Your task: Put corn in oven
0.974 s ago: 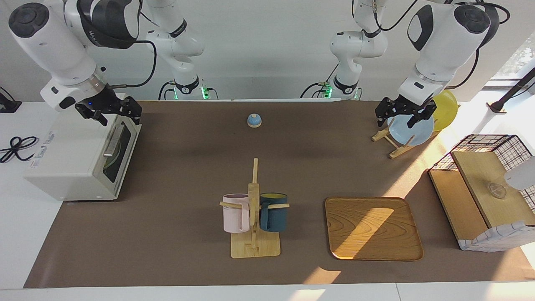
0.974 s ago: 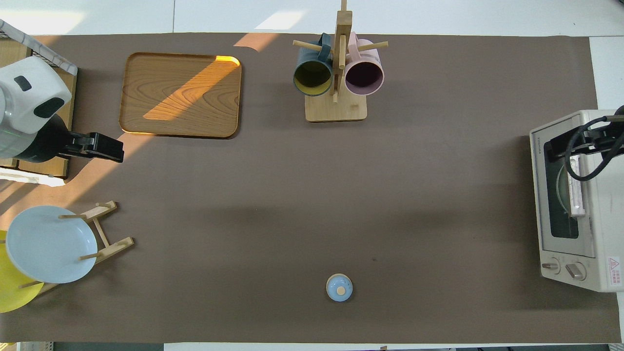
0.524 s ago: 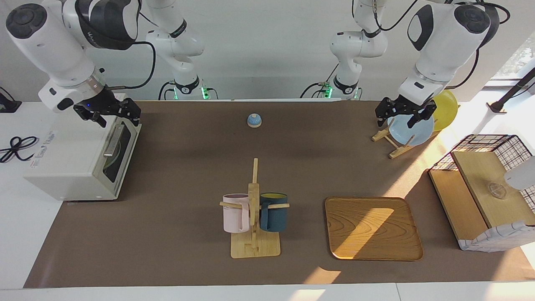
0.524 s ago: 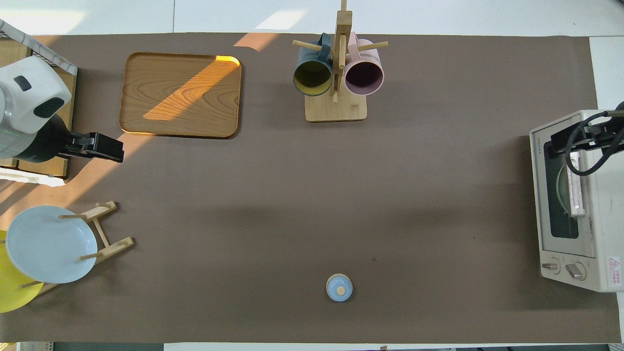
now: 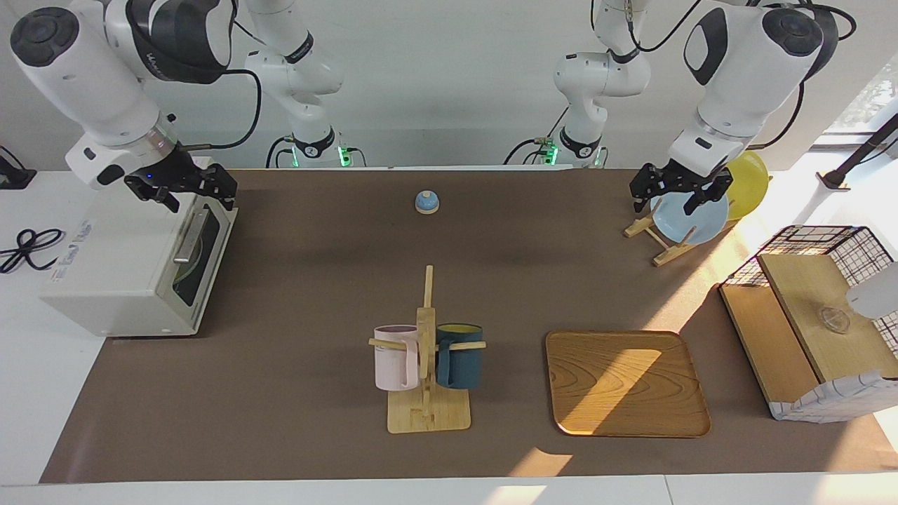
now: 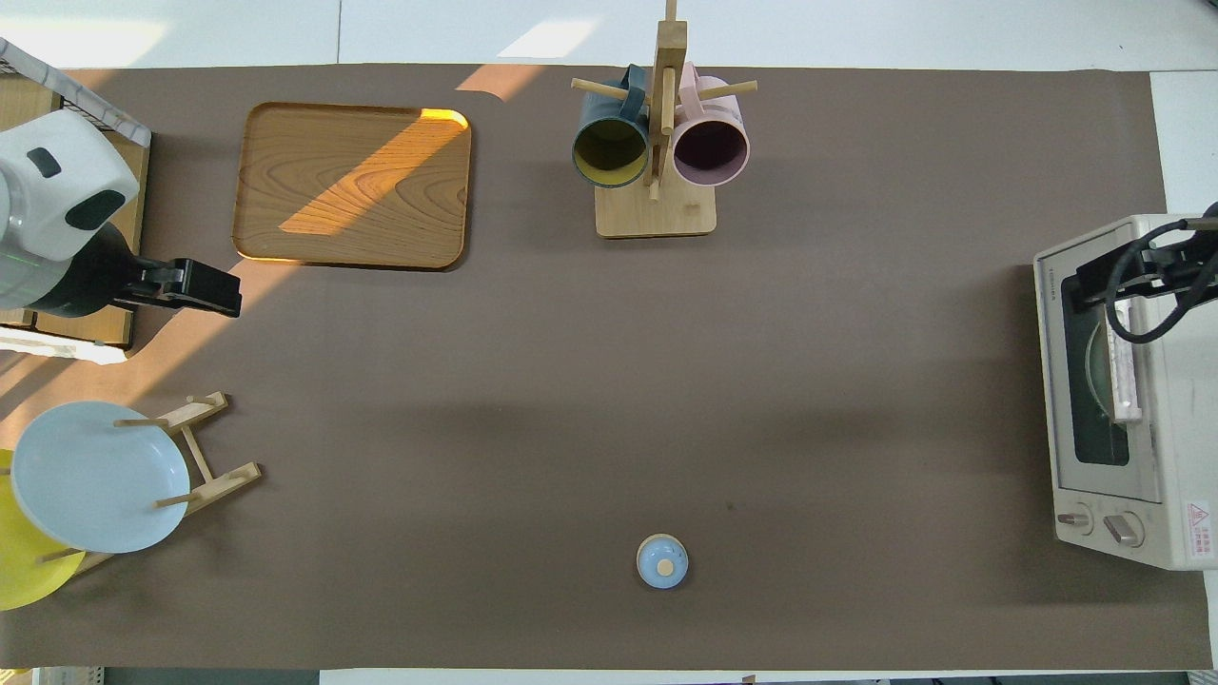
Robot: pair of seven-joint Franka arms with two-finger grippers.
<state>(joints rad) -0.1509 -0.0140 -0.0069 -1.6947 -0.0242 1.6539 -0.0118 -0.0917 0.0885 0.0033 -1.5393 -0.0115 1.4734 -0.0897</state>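
Observation:
The off-white oven (image 5: 119, 273) stands at the right arm's end of the table, its dark glass door shut and the silver handle (image 5: 189, 236) up against the front. My right gripper (image 5: 200, 203) hangs open just above the oven's top front edge, holding nothing; from overhead the right gripper (image 6: 1085, 290) covers the end of the oven (image 6: 1142, 400) farthest from the robots. My left gripper (image 5: 663, 205) is open and empty, raised over the plate rack. The corn is out of view in both views.
A mug rack (image 5: 426, 358) with a pink and a dark blue mug stands mid-table. A wooden tray (image 5: 626, 382) lies beside it, and a wire-and-wood basket (image 5: 821, 315) sits at the left arm's end. A blue plate (image 5: 691, 217) and a yellow plate (image 5: 747, 182) lean in the rack. A small blue knob (image 5: 426, 202) sits near the robots.
The right arm is still over the oven's top, the gripper staying open. The left arm has not moved.

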